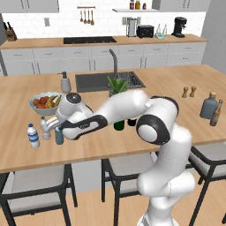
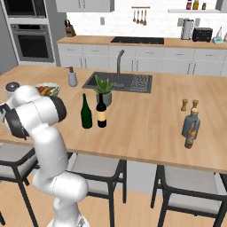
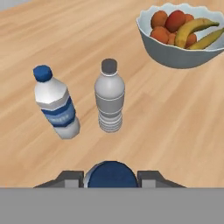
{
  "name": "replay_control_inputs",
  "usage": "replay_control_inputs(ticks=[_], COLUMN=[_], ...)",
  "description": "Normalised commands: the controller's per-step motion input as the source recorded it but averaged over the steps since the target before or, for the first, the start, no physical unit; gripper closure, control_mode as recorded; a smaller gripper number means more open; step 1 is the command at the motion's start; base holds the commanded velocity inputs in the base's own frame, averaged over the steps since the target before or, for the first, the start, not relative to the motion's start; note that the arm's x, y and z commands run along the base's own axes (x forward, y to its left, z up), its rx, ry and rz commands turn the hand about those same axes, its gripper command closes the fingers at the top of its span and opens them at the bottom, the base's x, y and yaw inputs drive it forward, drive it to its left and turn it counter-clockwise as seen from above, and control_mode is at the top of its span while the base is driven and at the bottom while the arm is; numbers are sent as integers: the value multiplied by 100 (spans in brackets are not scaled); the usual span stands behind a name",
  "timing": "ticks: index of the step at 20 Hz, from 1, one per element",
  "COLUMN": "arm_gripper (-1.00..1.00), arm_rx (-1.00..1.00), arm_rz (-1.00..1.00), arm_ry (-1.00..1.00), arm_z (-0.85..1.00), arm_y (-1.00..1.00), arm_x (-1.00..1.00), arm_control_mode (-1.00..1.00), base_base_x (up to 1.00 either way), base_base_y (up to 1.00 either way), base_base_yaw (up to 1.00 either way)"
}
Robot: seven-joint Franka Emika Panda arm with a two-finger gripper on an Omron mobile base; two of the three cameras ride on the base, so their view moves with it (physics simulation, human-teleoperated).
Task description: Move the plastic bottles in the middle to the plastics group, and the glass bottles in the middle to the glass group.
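Since your fingers (image 3: 110,177) are closed round the blue-capped bottle (image 3: 110,175) just below the greyish bottle (image 3: 109,98), releasing carelessly could topple its neighbour.

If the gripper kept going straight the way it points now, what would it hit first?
The blue-capped bottle already sits between the gripper's fingers. Beyond it, the line most likely meets the counter just short of the plain greyish bottle; depth is unclear.
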Motion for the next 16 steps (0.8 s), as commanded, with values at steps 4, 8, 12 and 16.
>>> replay_control_inputs(ticks=[4,8,12,16], arm_gripper=[100,100,100,100], arm_rx=[8,0,0,0], arm_rz=[1,0,0,1], arm_ry=[0,1,2,2], arm_z=[-23,-29,-27,-28], arm_y=[14,11,20,15], arm_x=[31,24,30,24], arm_control_mode=[-100,-100,-100,-100], base_base_x=[0,0,0,0], base_base_y=[0,0,0,0], base_base_yaw=[0,0,0,0])
